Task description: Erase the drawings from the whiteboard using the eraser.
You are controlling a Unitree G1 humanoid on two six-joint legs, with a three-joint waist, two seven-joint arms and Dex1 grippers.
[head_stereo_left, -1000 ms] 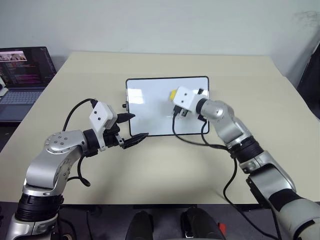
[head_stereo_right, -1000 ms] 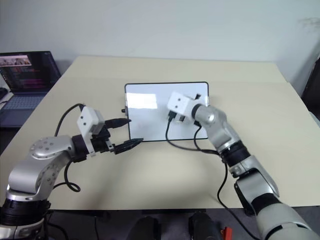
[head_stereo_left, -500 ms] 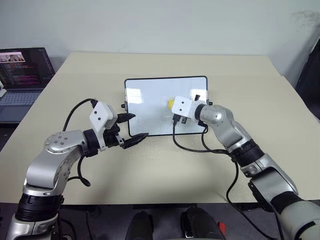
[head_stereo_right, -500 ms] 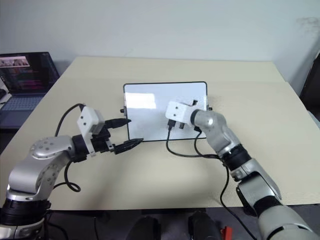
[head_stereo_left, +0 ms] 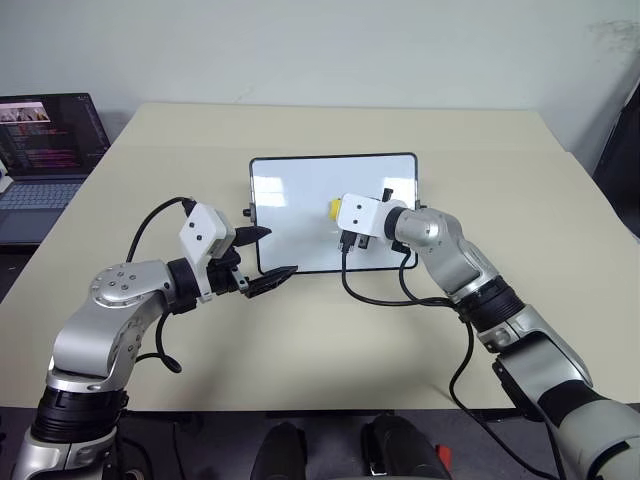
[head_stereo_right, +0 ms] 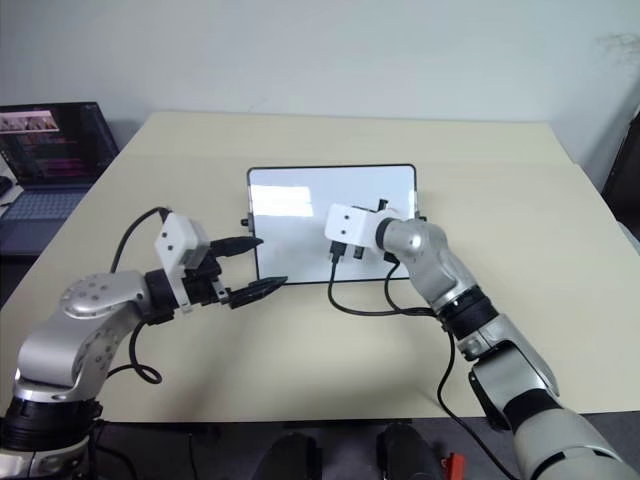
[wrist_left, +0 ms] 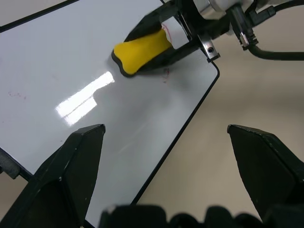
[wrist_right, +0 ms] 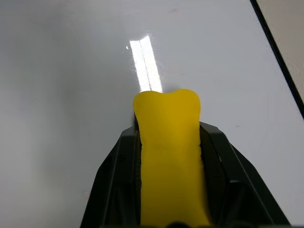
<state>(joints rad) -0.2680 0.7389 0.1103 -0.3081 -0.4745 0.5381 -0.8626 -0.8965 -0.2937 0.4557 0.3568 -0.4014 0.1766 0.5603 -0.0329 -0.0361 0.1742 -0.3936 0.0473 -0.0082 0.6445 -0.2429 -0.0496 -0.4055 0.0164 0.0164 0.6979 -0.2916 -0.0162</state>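
Your beige counter carries the whiteboard, with a laptop on a surface well off beyond the left tool, whose fingers stand apart and empty. Your right tool is clamped on the eraser, its long axis in line with the fingers, its free end pointing ahead over the board. Faint red drawings sit just beside it.
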